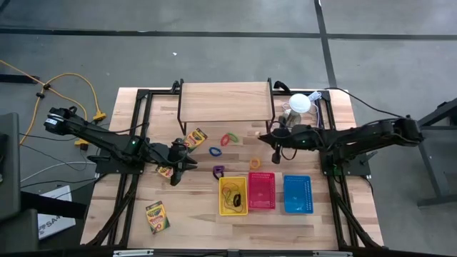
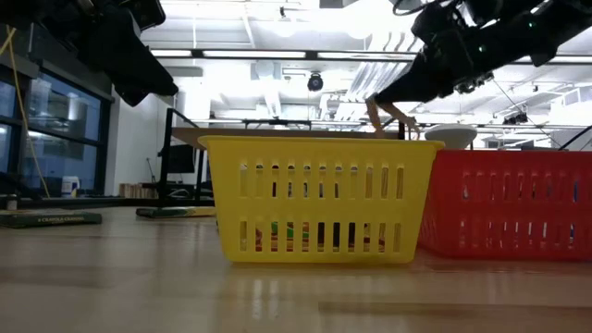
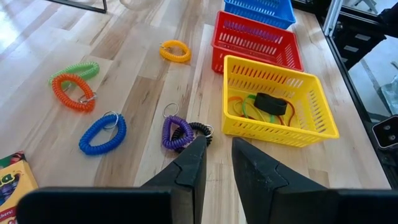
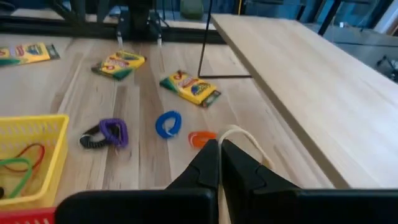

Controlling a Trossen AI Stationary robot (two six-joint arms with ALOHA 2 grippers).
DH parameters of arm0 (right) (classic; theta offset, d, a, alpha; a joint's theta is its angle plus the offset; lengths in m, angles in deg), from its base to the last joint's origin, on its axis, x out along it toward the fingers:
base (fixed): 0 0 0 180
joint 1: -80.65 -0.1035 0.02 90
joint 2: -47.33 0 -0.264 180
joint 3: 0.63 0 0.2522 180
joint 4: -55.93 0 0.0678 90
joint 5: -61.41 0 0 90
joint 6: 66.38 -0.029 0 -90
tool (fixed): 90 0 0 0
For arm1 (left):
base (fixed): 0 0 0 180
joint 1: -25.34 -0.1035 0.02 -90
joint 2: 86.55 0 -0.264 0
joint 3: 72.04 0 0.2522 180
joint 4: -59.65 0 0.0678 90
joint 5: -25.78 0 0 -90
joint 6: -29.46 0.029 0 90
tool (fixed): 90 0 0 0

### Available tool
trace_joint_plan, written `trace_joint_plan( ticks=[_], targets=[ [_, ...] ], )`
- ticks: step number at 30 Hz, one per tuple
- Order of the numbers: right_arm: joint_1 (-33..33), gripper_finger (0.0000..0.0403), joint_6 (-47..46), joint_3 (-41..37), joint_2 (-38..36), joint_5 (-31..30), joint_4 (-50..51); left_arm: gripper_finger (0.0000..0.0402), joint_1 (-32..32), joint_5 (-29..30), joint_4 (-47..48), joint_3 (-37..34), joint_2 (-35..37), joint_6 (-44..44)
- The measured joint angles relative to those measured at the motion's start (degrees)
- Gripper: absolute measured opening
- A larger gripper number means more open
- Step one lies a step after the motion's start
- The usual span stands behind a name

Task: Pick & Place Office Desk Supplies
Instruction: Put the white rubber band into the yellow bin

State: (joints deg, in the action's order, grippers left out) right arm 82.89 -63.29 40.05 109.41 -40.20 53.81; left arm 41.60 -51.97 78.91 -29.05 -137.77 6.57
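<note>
My right gripper (image 4: 219,144) is shut on a tan rubber band (image 4: 241,130), raised above the table in front of the wooden shelf (image 1: 225,102). My left gripper (image 3: 217,142) hovers open and empty, just short of a purple coil ring (image 3: 176,132) that lies flat on the table. Blue (image 3: 102,133), orange (image 3: 73,91), green (image 3: 74,70) and yellow (image 3: 175,51) coil rings also lie on the table. Three crayon boxes (image 1: 196,137) (image 1: 166,172) (image 1: 157,217) lie flat on the left half. The yellow basket (image 3: 314,127) holds coloured bands and a black clip (image 3: 271,103). My right gripper pinches the tan rubber band between its two shut fingertips, and the loop (image 4: 231,130) comes out right beside them. The fingers come from the table's right side, slanting a little downward. The band hangs slack below the fingertips (image 2: 392,115), lifted clear of the table.
A red basket (image 1: 261,190) and a blue basket (image 1: 297,193) stand in a row to the right of the yellow one. A white dome on a metal base (image 1: 300,105) stands at the back right. The raised wooden shelf spans the far middle.
</note>
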Motion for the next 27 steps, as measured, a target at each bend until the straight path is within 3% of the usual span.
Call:
trace_joint_plan(
  ticks=[7,14,27],
  targets=[
    [-0.1,0.0002,0.0,0.0,-0.3,0.6,0.2,0.0074,0.0,0.0,0.0,0.0,0.0,0.0],
    [-0.6,0.0002,-0.1,0.0,-0.3,6.3,-2.2,0.0074,0.0,0.0,0.0,0.0,0.0,0.0],
    [-8.5,0.0002,-0.2,0.0,-0.3,9.0,-10.2,0.0074,0.0,0.0,0.0,0.0,0.0,0.0]
  ],
)
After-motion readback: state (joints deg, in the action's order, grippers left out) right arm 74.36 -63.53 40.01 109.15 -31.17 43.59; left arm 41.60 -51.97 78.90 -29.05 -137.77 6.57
